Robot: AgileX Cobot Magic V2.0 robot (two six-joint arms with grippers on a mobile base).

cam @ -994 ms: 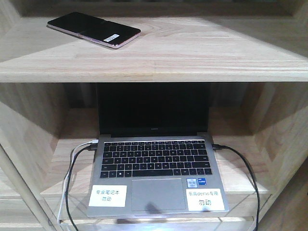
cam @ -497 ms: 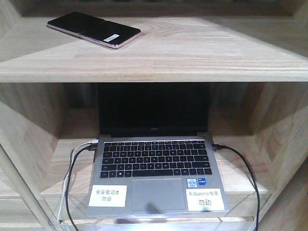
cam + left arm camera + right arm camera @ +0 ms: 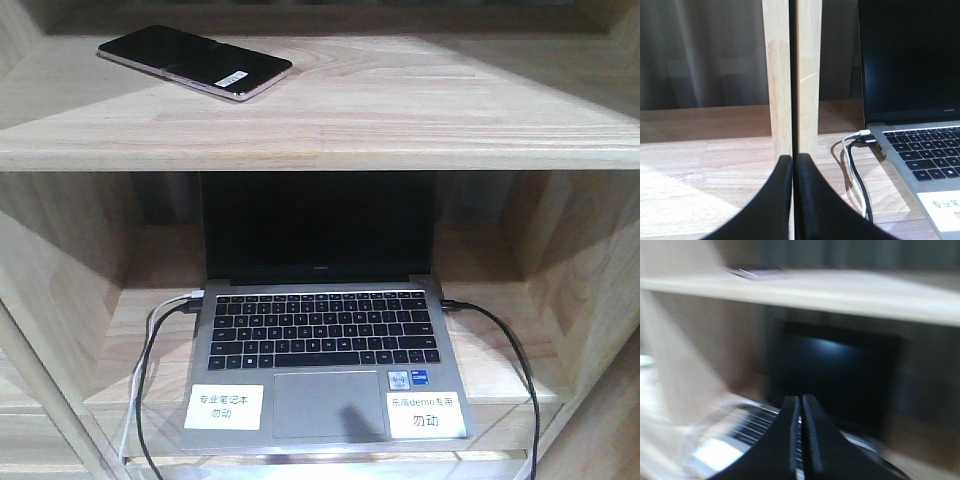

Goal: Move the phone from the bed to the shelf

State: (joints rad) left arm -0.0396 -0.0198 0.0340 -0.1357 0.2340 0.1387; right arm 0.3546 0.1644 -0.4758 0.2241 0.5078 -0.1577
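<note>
**Phone on the shelf, both my grippers empty**

Phone (image 3: 195, 62) lies flat on the upper board of the shelf (image 3: 400, 120), toward its left end, angled a little, screen up with the white sticker showing. Across the last second it has not shifted at all in the front view — it sits where it sat, with nothing touching it. The grey laptop (image 3: 325, 345) on the board below is likewise unmoved, its cables (image 3: 500, 340) hanging as they did.

My left gripper (image 3: 792, 200) has its jaws pressed together with nothing between them; it faces a wooden upright (image 3: 792, 75) beside the laptop. My right gripper (image 3: 801, 440) is also closed on nothing, and its view is smeared with motion blur — I judge that arm is moving, likely pulling away. Through the blur I can just make out the phone as a pale streak on the upper board.

The bed is in no view. By my reckoning the placing is done; only retreat remains.
</note>
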